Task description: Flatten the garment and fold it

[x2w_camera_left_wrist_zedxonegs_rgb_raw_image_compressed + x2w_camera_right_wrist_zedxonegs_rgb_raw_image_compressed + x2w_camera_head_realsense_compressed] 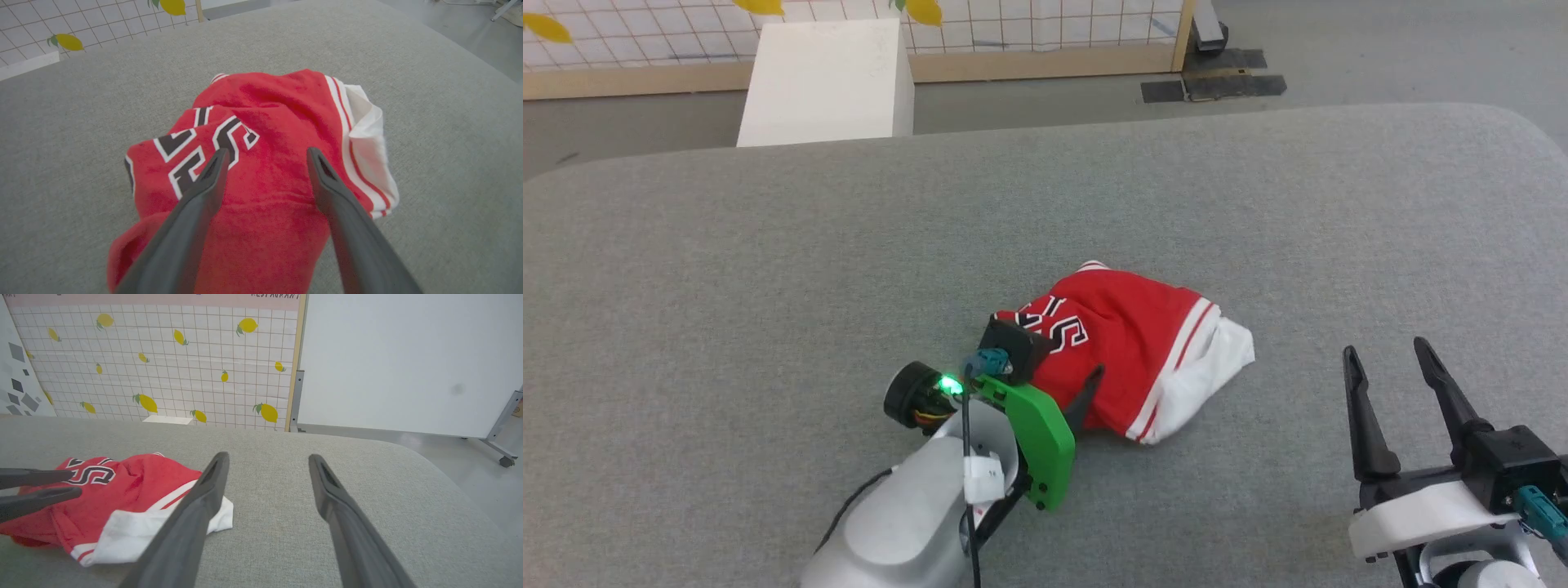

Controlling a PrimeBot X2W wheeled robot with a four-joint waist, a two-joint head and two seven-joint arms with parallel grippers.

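- The crumpled red knit T-shirt [269, 118] lies in a soft, rumpled heap directly under and ahead of the left gripper's fingers. Black, white-outlined lettering shows by the left finger. A white sleeve edged in red-and-white striped trim bulges beyond the right finger.
- The left gripper [267, 152] has its two long, dark, tapering fingers spread apart over the red cloth, holding nothing. Whether the tips touch the fabric cannot be told.
- The right gripper [1385, 345] is also spread and empty, with the heap off to the left of its fingers and apart from them.
- The grey, finely woven padded surface [768, 245], rounded at its corners, carries the shirt.
- Beyond the fingertips stand a white rectangular block [829, 82] and a gridded wall panel printed with yellow lemons [163, 355].
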